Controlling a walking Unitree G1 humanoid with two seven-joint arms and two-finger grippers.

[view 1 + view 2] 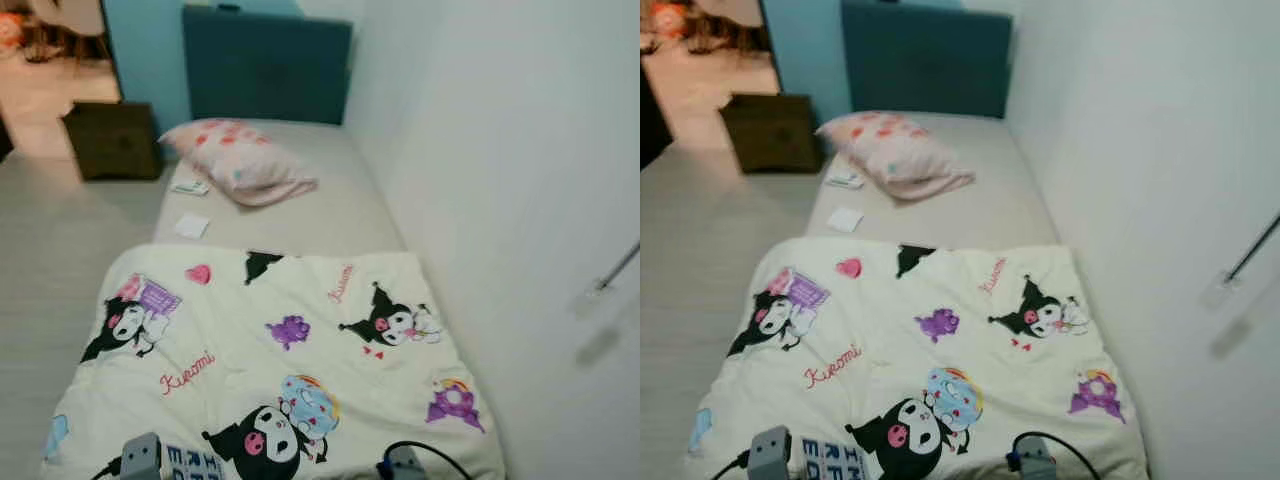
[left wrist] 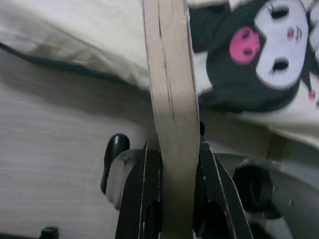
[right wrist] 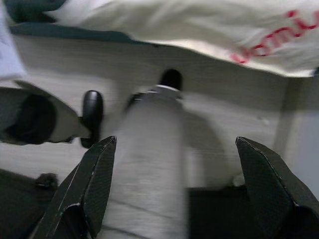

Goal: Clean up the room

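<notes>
I am standing at the foot of the single bed with the pale grey mattress (image 1: 330, 215), which is filling the centre of the frame and running lengthwise away from me toward the dark teal padded headboard (image 1: 267, 65) at upper centre. The cream cartoon-printed quilt (image 1: 280, 360) is covering the lower half of the bed, its long axis lying along the bed. Beyond it, at upper centre-left, the pink patterned pillow (image 1: 240, 160) is resting askew on the bare mattress. A dark brown box is standing on the floor at upper left.

Two small things are lying on the mattress left of the pillow, well ahead of both arms: a white square of paper (image 1: 191, 226) just past the quilt's far edge, and a small flat packet (image 1: 190, 187) nearer the pillow; its print is too blurred to read. Both are lying toward my left side, so I am judging the left arm the nearer one.

My left gripper (image 2: 172, 149) is clenched on a thick book, hanging low beside the quilt's edge. My right gripper (image 3: 187, 184) is released, its fingers (image 3: 97, 174) spread wide above the floor.
</notes>
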